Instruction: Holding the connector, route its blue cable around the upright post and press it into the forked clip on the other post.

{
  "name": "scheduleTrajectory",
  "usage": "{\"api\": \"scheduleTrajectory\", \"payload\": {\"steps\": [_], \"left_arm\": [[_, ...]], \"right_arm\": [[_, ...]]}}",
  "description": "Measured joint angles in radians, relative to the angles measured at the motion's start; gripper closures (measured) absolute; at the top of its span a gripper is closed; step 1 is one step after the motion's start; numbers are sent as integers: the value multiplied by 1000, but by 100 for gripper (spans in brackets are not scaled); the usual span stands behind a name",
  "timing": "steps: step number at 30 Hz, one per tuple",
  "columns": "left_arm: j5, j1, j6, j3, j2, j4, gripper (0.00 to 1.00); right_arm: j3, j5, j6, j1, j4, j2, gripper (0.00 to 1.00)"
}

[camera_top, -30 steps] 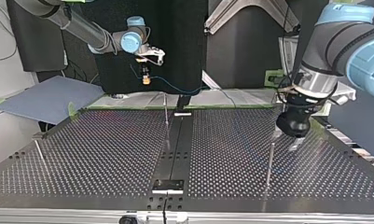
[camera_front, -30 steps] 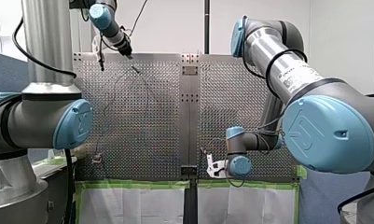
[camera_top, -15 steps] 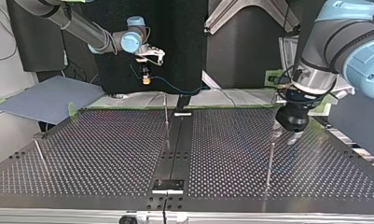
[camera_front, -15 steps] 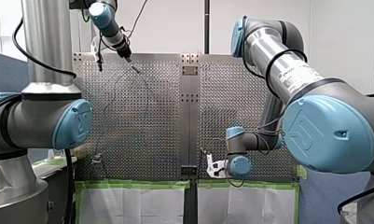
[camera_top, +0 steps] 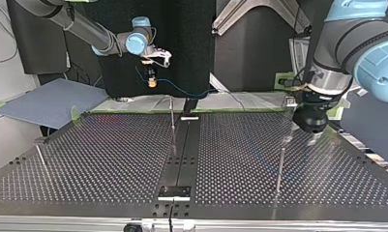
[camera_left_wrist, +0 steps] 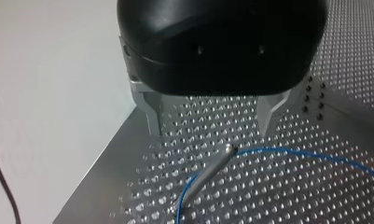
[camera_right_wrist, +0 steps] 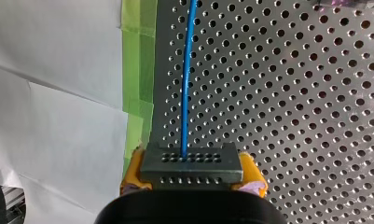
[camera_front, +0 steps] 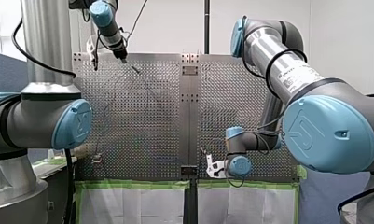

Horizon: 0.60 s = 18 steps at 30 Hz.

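My right gripper (camera_right_wrist: 192,181) is shut on the grey connector (camera_right_wrist: 191,164), which sits between its yellow pads. The blue cable (camera_right_wrist: 187,79) runs straight ahead from it over the perforated table (camera_right_wrist: 315,116). In the top view the right gripper (camera_top: 153,70) holds the connector (camera_top: 153,83) above the table's far edge, and the cable (camera_top: 182,90) sags off to the right. My left gripper (camera_left_wrist: 211,125) is open and holds nothing. Just ahead of its metal fingers stands an upright post (camera_left_wrist: 208,170), with the cable (camera_left_wrist: 287,151) bent round its tip. I cannot make out a forked clip.
Three thin posts stand on the table in the top view: one near the middle (camera_top: 172,116), one under my left gripper (camera_top: 280,162), one at the left (camera_top: 41,157). Green tape (camera_right_wrist: 138,70) and white paper (camera_right_wrist: 54,93) border the table's edge.
My left gripper has drifted to the right in the top view, left in the front view, still open. My right arm and the connector have not moved.
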Motion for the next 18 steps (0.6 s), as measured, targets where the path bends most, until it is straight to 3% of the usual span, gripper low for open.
{"api": "scheduleTrajectory", "payload": {"steps": [18], "left_arm": [[-27,-4,10,-15,0,0,0]], "right_arm": [[0,0,0,2,0,0,100]]}}
